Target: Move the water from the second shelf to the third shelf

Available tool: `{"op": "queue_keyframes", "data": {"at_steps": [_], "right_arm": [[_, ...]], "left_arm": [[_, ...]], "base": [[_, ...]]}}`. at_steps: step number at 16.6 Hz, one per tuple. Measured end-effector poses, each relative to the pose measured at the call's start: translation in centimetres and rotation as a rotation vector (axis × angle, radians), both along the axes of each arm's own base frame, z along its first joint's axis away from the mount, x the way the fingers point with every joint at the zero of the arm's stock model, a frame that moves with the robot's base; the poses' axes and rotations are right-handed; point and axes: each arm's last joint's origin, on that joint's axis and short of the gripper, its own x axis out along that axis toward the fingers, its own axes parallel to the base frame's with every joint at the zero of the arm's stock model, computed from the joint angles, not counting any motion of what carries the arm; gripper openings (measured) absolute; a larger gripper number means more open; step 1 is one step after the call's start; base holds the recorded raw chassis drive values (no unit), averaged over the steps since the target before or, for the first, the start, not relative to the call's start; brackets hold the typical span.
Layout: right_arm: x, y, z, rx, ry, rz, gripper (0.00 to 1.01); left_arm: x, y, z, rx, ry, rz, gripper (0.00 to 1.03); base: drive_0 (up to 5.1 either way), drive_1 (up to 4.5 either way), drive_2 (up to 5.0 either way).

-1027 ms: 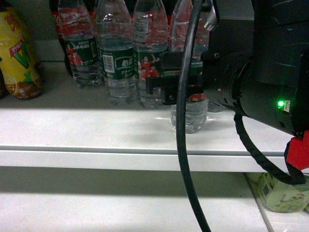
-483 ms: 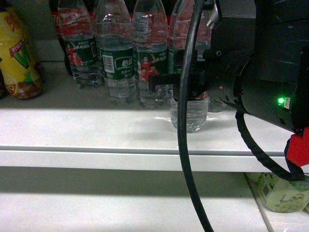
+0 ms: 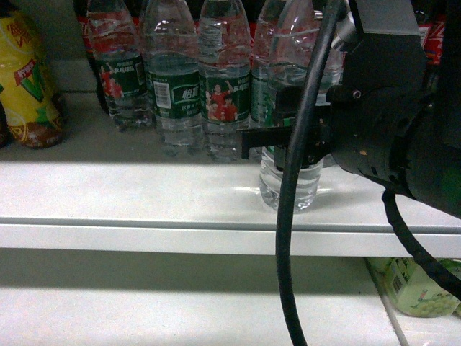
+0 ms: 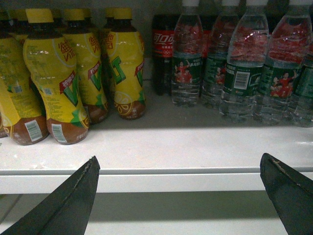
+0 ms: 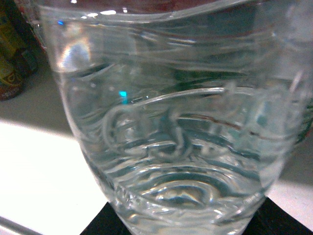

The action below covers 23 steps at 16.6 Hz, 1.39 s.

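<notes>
1. The right claw (image 3: 277,137) is closed around the water bottle (image 3: 289,173), holding it low down, below its green label; the bottle stands near the front edge of the white shelf (image 3: 144,194), out in front of the other bottles
2. In the right wrist view the clear ribbed bottom of that bottle fills almost the whole picture, with dark claw parts just under it
3. Behind it stands a row of water bottles (image 3: 173,86) with dark green labels; the labels show people in red shirts, a white logo and a barcode, but the words are too small to read
4. Dark cola bottles (image 4: 164,44) with red labels stand at the back of the shelf; the white writing on them is too blurry to read
5. Yellow drink bottles (image 4: 124,68) with yellow caps stand on the left part of the shelf; each has a big green V and some red marks
6. The left claw (image 4: 181,196) is wide open and holds nothing; its two dark fingers (image 4: 73,200) sit low in front of the shelf edge
7. The shelf is smooth and white, with a bright strip of light along the front; another white shelf (image 3: 144,310) lies below it, with a pale green pack (image 3: 418,288) at the right
</notes>
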Motion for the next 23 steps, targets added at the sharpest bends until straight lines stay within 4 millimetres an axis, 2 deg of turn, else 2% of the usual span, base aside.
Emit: {"op": "queue_keyframes", "data": {"at_steps": [4, 5, 6, 9, 19, 23], "right_arm": [[-1.9, -1.9, -0.1, -0.002, 0.002, -0.002, 0.40], [-2.9, -3.3, -0.1, -0.002, 0.007, -0.019, 0.40], [-4.8, -5.9, 0.1, -0.016, 0.019, -0.048, 0.40], [-7.0, -8.6, 0.1, -0.046, 0.042, -0.071, 0.40], [-11.8, -14.5, 2.1, -0.019, -0.020, -0.129, 0.40], [-12.8, -16.1, 2.8, -0.018, -0.037, -0.149, 0.40]], "left_arm": [[0.0, 0.0, 0.0, 0.000, 0.000, 0.000, 0.98], [0.0, 0.0, 0.0, 0.000, 0.000, 0.000, 0.98], [0.0, 0.0, 0.0, 0.000, 0.000, 0.000, 0.98], [0.0, 0.0, 0.0, 0.000, 0.000, 0.000, 0.98], [0.0, 0.0, 0.0, 0.000, 0.000, 0.000, 0.98], [0.0, 0.0, 0.0, 0.000, 0.000, 0.000, 0.98]], "base": [[0.0, 0.00, 0.0], [0.0, 0.00, 0.0], [0.0, 0.00, 0.0], [0.0, 0.00, 0.0], [0.0, 0.00, 0.0], [0.0, 0.00, 0.0]]}}
